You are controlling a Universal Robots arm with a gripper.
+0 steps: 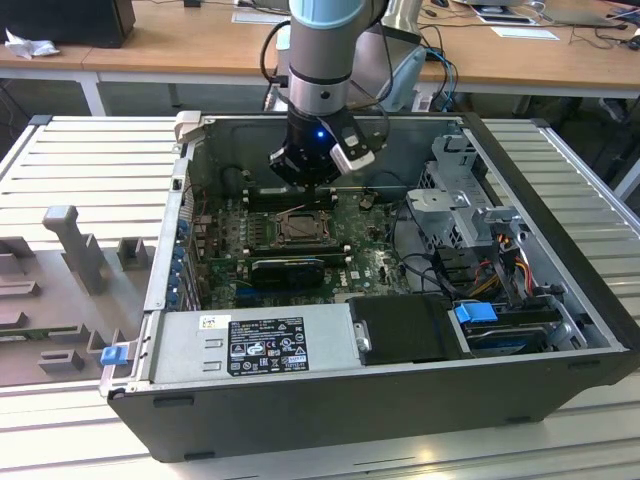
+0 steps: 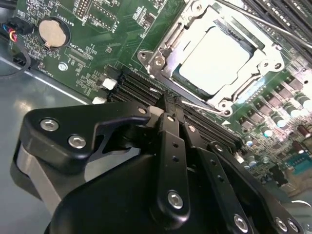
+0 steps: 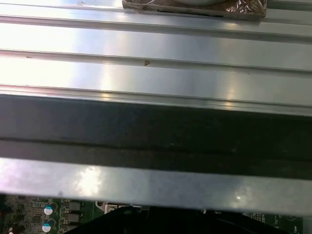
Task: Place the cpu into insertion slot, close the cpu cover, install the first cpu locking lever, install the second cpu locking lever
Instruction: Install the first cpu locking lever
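Observation:
The cpu (image 2: pixel 214 61) lies flat in the insertion slot (image 1: pixel 275 232) on the green motherboard, its pale face up. The grey cpu cover (image 2: pixel 168 48) is folded down around it, framing the chip. A thin metal locking lever (image 2: pixel 204 105) runs along the socket edge nearest my gripper, and another lever (image 2: pixel 258 19) runs along the far edge. My gripper (image 2: pixel 168 103) is shut, its fingertips pressed together right at the end of the near lever, with nothing held between them. In the exterior view my gripper (image 1: pixel 312 190) hangs inside the open computer case just behind the socket.
Long black memory slots (image 2: pixel 134 85) lie under my fingertips, and a coin battery (image 2: pixel 51 31) sits off to one side. A black card (image 1: pixel 290 268), the power supply (image 1: pixel 260 340) and a drive cage (image 1: pixel 460 190) crowd the case. The dark case wall (image 3: pixel 156 131) stands close.

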